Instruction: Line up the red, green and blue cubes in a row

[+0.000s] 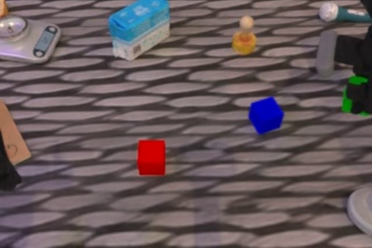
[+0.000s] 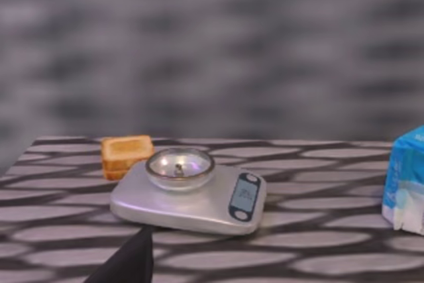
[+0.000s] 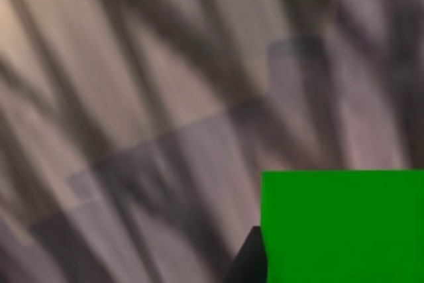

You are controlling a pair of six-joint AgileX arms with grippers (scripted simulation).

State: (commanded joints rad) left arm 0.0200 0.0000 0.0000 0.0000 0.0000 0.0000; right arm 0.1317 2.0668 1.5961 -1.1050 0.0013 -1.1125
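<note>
The red cube point(image 1: 151, 157) rests on the table left of centre, toward the front. Right of centre, a bit farther back, the blue cube point(image 1: 266, 114) sits turned at an angle. At the table's right edge my right gripper point(image 1: 359, 94) is shut on the green cube point(image 1: 352, 94); the right wrist view shows that cube point(image 3: 341, 226) large, with one dark finger point(image 3: 248, 263) against its side. My left gripper point(image 1: 6, 172) is parked at the left edge, open and empty; one finger point(image 2: 129, 263) shows in the left wrist view.
Along the back stand a silver kitchen scale point(image 1: 29, 38), a light-blue and white printed box point(image 1: 139, 24), a small yellow bottle point(image 1: 244, 36) and a microphone point(image 1: 343, 13). A grey upright piece point(image 1: 326, 53) is near the right arm. A brown board point(image 1: 11, 135) lies at the left edge.
</note>
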